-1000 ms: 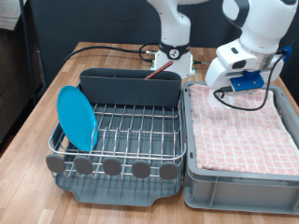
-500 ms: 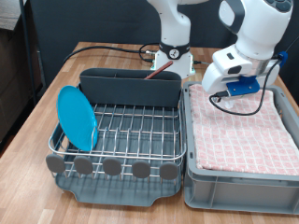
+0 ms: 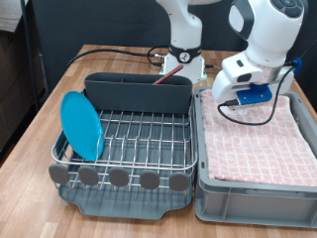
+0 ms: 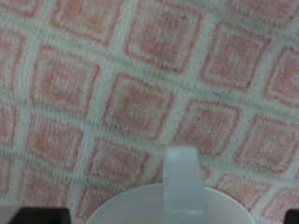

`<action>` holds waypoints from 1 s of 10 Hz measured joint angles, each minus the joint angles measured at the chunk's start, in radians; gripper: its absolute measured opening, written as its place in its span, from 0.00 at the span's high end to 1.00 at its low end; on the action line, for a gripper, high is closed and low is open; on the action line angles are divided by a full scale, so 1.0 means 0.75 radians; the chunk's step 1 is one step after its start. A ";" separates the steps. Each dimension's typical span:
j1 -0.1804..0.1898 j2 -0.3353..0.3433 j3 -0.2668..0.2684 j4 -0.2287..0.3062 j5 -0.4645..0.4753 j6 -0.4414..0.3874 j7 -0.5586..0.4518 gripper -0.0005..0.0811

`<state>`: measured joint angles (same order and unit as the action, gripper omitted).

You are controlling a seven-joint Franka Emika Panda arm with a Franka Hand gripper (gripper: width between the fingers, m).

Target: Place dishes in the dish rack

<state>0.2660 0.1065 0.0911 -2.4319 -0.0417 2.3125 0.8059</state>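
We note the blue plate (image 3: 81, 125) standing in the dish rack (image 3: 129, 139); the gripper (image 3: 230, 102) hovers over the cloth-lined bin (image 3: 256, 149), fingers partly open and closing.

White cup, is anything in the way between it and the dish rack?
Nothing visible but the bin's wall blocks it. The white cup sits right by the gripper, over the pink cloth bin. The dish rack is next to the bin, with only the bin's wall between. The blue plate stands at the rack's side away from the bin.

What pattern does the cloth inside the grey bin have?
The cloth has pink-red checks on white, like nested squares. The wrist view shows it best.
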 joint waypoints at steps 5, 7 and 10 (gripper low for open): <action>0.000 -0.003 0.000 -0.008 0.034 0.042 0.000 0.91; 0.000 -0.018 -0.001 0.005 0.034 0.025 0.003 0.91; 0.000 -0.075 -0.010 0.039 0.030 -0.045 0.023 0.91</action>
<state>0.2659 0.0500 0.0835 -2.4029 -0.0195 2.2791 0.8234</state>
